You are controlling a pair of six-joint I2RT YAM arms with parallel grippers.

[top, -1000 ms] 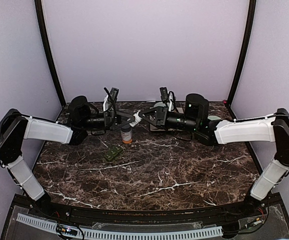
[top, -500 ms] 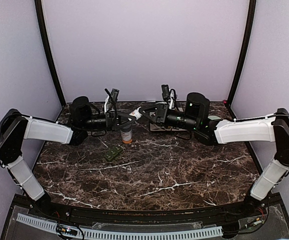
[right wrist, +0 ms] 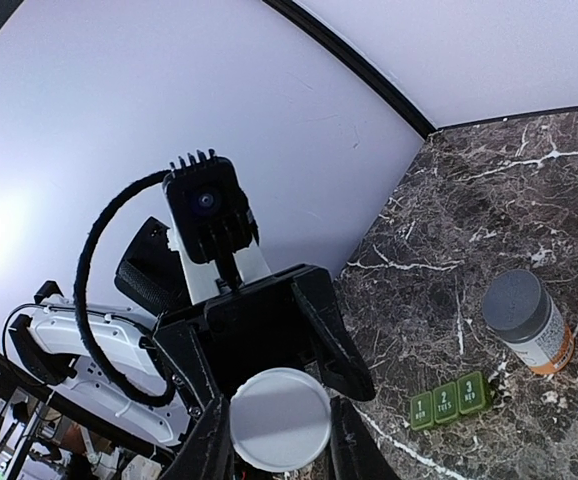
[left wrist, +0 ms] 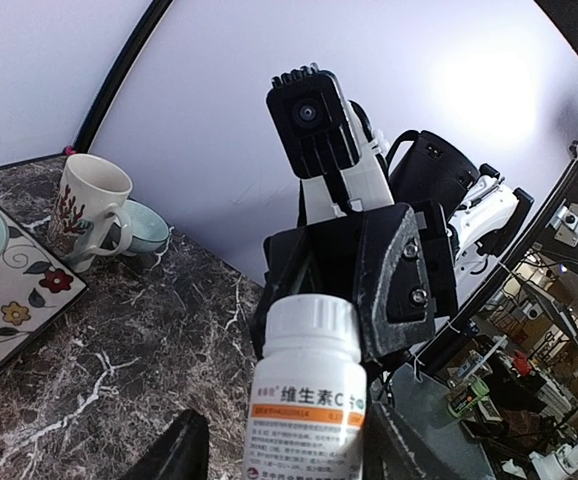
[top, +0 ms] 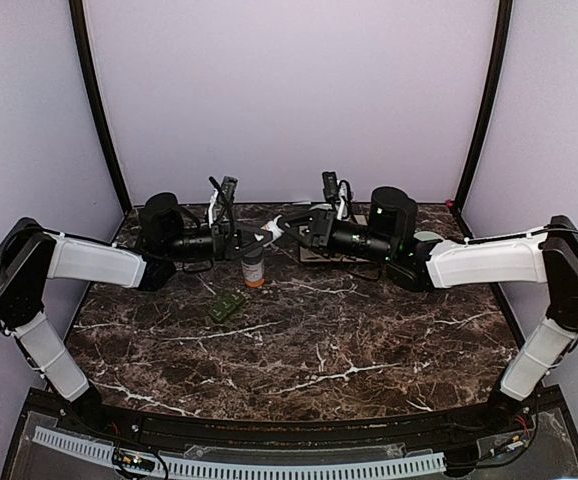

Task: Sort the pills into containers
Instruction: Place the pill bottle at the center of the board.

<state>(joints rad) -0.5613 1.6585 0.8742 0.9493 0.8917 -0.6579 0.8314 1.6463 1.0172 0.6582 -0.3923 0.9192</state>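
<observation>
A: How are the pills expected to handle, and where are they found?

B: No pills are seen in any view. They are judged to be inside the bottle, which is stood upright on the bench. Being tiny and light, they are likely to roll, so pouring is favoured over pinching.

A: And the pill box?

B: It is laid flat at 7 o'clock of the bottle, apart from it, with its lids down. Stiff, light plastic is assumed, apt to slide on the polished stone. Each lid is best taken at its free lip.

A: The pincers?

B: The left pincer is partly open. A second, white bottle is framed between its fingers with a gap shown at 9 o'clock, so no hold is confirmed. The right pincer is closed on a round white cap, off the bench at 1 o'clock of the standing bottle.
</observation>
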